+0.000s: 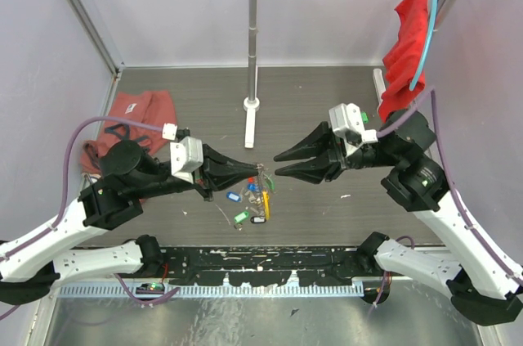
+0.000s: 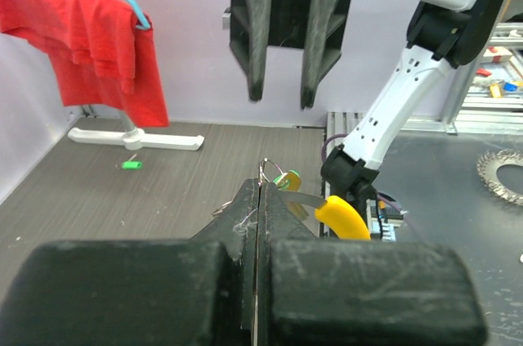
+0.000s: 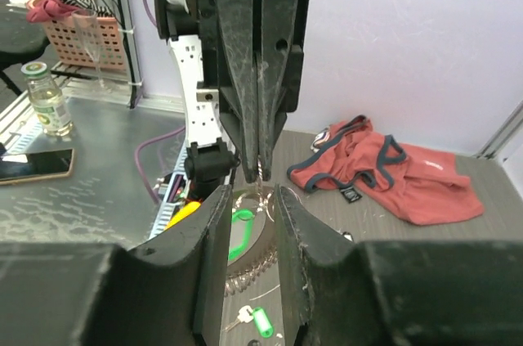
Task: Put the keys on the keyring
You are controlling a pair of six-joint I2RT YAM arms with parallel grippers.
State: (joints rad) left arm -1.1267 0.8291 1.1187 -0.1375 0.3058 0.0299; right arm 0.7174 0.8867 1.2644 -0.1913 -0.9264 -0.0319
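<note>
Several small metal keys (image 1: pixel 249 203) with oblong plastic tags lie scattered on the dark wood-grain table (image 1: pixel 343 109), just beyond the arm bases. The green-tagged key (image 1: pixel 241 216) lies slanted. The black-tagged key (image 1: pixel 258 219) just beside it runs roughly left to right, and the blue-tagged key (image 1: pixel 233 196) sits further left.

Above them the left tool (image 1: pixel 258 169) is clenched on a thin wire of the large silvery beaded keyring (image 2: pixel 341 217) with a curved yellow-orange section. The loop hangs down from the tips toward the keys — whether it touches the table I cannot tell.

Facing it tip to tip, just apart, the right tool (image 1: pixel 277 164) has its jaws parted with nothing between them.

Further back are a white pole stand (image 1: pixel 252 105), a crumpled pinkish-red garment (image 1: pixel 131 113) at left and a red cloth (image 1: pixel 404 51) hanging at right.
</note>
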